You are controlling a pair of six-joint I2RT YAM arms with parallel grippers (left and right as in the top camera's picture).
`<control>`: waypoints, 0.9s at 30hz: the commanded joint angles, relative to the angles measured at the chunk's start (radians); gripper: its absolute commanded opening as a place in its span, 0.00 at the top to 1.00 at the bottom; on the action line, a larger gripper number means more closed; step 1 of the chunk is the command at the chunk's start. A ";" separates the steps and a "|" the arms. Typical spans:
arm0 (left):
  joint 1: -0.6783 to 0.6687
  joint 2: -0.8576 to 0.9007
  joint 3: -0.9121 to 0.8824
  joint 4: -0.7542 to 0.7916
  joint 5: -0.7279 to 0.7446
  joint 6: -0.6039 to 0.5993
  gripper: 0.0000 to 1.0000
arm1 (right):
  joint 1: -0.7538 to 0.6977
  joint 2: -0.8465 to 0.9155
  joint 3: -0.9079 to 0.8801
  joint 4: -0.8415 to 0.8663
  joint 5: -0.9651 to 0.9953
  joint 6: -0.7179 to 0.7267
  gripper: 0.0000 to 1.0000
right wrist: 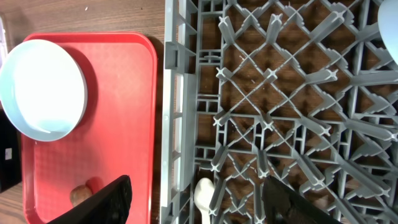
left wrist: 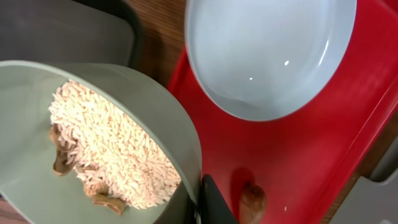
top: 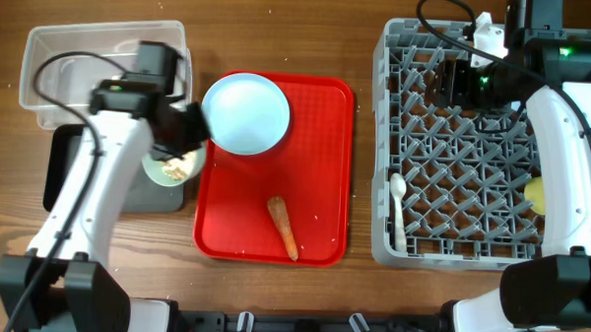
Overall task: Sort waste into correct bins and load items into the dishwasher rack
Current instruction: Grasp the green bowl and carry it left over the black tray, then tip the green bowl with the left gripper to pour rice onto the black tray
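Observation:
My left gripper (top: 188, 147) is shut on the rim of the pale green bowl (top: 169, 169), which holds beige rice and brown scraps (left wrist: 112, 149), over the right end of the black tray (top: 61, 173). In the left wrist view the fingers (left wrist: 205, 202) pinch the bowl wall (left wrist: 161, 118). The pale blue bowl (top: 245, 112) sits empty on the red serving tray (top: 325, 167), with the orange carrot (top: 283, 227) near it. My right gripper (top: 456, 83) is open and empty above the grey rack (top: 473, 162). The white spoon (top: 399, 209) and the yellow cup (top: 536, 194) lie in the rack. Wrapper and white scrap are out of view.
The clear tub (top: 103, 41) stands at the back left, behind the black tray. The right wrist view shows the rack lattice (right wrist: 280, 93), the spoon bowl (right wrist: 204, 193), the red tray (right wrist: 124, 124) and the blue bowl (right wrist: 43, 87). Bare wood separates tray and rack.

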 commanded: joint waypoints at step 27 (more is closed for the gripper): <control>0.736 0.151 -0.186 0.097 1.072 0.659 0.96 | 0.002 0.013 -0.001 -0.004 -0.005 -0.039 0.31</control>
